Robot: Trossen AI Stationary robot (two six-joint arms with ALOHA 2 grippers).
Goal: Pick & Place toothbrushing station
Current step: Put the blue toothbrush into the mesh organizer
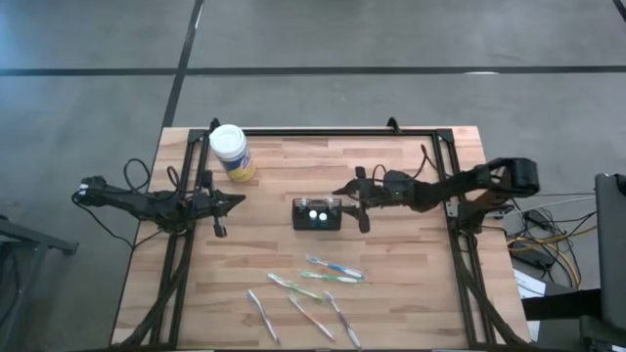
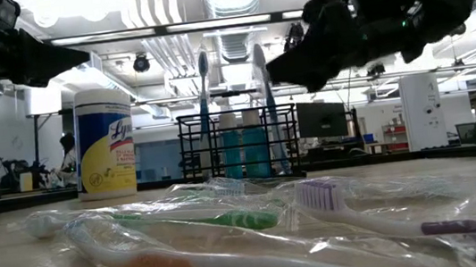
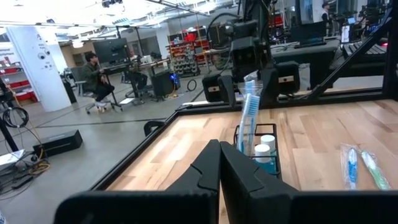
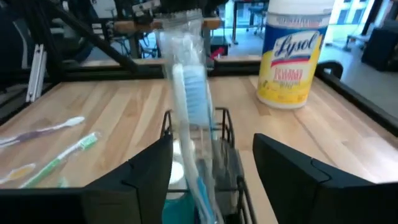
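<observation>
My right gripper (image 1: 354,202) sits just beside the caddy (image 1: 317,213) in the high view, on the side away from the left arm. Its fingers look spread apart, with nothing between them. My left gripper (image 1: 227,204) waits well apart on the caddy's other side, near the jar (image 1: 232,153). More brushes (image 1: 311,290) lie loose on the table (image 1: 411,264), on the side of the caddy away from the jar.

In the low view, the caddy (image 2: 239,145) stands upright behind the loose brushes (image 2: 185,220). Two brushes stick up out of it; one is blue (image 2: 205,92). The right gripper (image 2: 319,52) hangs above the caddy, a little to one side.

In the left wrist view, my left fingers (image 3: 217,174) are pressed tight together, holding nothing. The caddy (image 3: 256,155) is past them, with a blue brush (image 3: 249,118) standing in it.

In the right wrist view, my right fingers (image 4: 149,168) are wide apart with the caddy (image 4: 205,162) between them. A wrapped blue brush (image 4: 189,106) stands in it, leaning a bit. I think I have let go of it.

What could go wrong: the brush leans, so it could tip out. If I pull the arm back carelessly, a finger could catch the crinkly wrapper and drag the brush up, or bump the light caddy and slide it.
</observation>
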